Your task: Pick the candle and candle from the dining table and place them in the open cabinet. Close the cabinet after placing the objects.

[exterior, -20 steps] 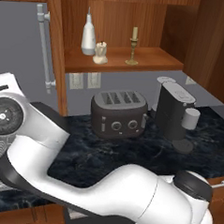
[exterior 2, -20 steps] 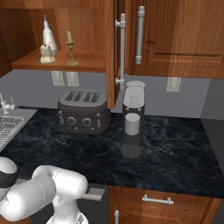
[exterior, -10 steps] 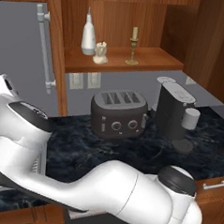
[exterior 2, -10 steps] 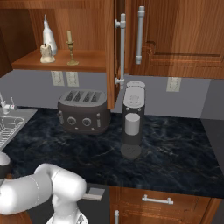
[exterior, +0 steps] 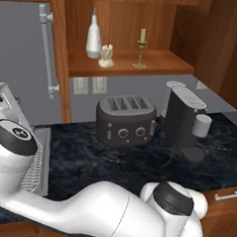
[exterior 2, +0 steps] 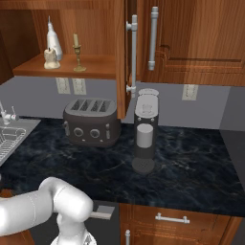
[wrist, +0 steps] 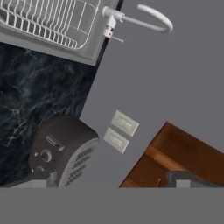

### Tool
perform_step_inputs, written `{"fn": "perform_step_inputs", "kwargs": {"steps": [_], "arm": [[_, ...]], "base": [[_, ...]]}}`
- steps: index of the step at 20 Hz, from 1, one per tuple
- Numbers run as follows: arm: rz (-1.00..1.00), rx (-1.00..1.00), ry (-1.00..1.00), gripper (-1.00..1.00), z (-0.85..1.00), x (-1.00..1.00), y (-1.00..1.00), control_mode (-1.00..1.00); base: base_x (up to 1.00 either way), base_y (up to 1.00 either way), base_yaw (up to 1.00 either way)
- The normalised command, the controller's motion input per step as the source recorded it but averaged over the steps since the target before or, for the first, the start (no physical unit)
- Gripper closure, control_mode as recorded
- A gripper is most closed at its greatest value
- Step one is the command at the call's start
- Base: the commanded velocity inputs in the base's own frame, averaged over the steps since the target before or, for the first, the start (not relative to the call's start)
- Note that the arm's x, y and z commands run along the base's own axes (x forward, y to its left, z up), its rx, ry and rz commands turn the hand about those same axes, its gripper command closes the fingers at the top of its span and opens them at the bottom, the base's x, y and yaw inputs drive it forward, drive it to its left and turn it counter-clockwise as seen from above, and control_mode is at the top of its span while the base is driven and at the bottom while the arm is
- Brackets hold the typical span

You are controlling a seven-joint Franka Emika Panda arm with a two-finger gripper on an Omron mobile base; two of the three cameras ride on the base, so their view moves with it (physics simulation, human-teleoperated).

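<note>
Both candles stand on the shelf of the open cabinet point(exterior: 159, 61): the slim taper candle point(exterior: 141, 46) on its gold candlestick, and the squat cream candle point(exterior: 106, 56) to its left. From the right they appear as taper candle point(exterior 2: 76, 50) and squat candle point(exterior 2: 49, 58). The cabinet door point(exterior 2: 122, 57) stands swung out, edge-on. My arm bends low and far left over the counter. In the hand view my gripper point(wrist: 105, 181) is open, with nothing between its tips, facing the grey wall by the toaster point(wrist: 61, 148). The dining table is out of view.
A white bottle point(exterior: 94, 35) stands left of the candles. Below the cabinet sit a dark toaster point(exterior: 125, 120) and a coffee machine point(exterior: 186, 117) on the black marble counter point(exterior 2: 191, 167). A sink point(exterior 2: 9, 139) with a faucet point(wrist: 148, 17) lies to the left.
My arm has swung lower and further left across the counter front. Candles, cabinet door and appliances have not moved.
</note>
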Motion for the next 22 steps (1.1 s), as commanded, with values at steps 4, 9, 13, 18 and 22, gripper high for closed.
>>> {"fn": "perform_step_inputs", "kwargs": {"steps": [4,9,13,18,22], "arm": [[-0.1,-0.09,-0.07,-1.0,0.02,0.08,-0.33,-1.0],[-0.08,-0.03,0.0,-1.0,0.0,0.23,-0.27,-1.0],[-0.04,0.0,0.0,-1.0,0.0,0.37,-0.19,-1.0],[-0.01,0.0,0.0,-1.0,0.0,0.19,-0.17,-1.0],[-0.01,0.0,-0.01,-1.0,0.04,0.0,-0.24,-1.0]], "base": [[0.0,0.0,0.0],[0.0,0.0,0.0],[0.0,0.0,0.0],[0.0,0.0,0.0],[0.0,0.0,0.0]]}}
